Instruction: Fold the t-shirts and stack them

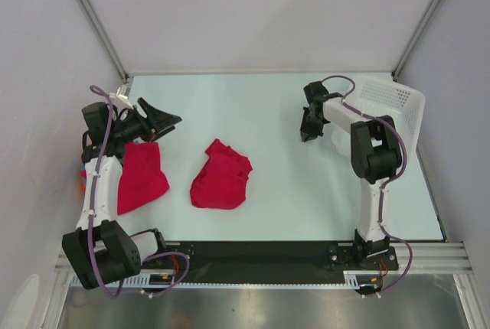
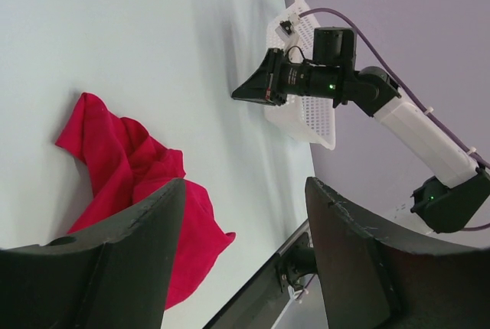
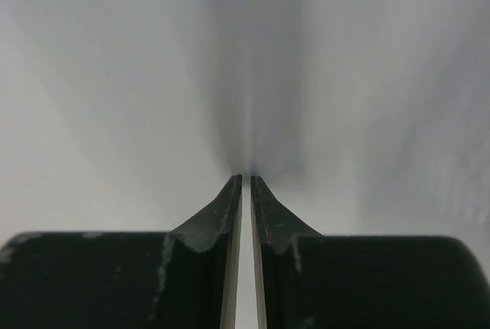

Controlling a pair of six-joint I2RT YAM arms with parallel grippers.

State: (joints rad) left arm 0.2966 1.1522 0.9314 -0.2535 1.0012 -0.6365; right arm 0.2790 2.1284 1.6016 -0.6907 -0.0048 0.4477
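T-shirt (image 1: 221,177) at centre lies crumpled, long axis near-to-far.

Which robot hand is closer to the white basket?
Right. The right gripper hangs just left of the basket; the left gripper is far across the table.

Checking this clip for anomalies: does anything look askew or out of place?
The basket at the far right looks tilted, seemingly past the table edge. The centre shirt lies crumpled and the left shirt flat, unstacked.
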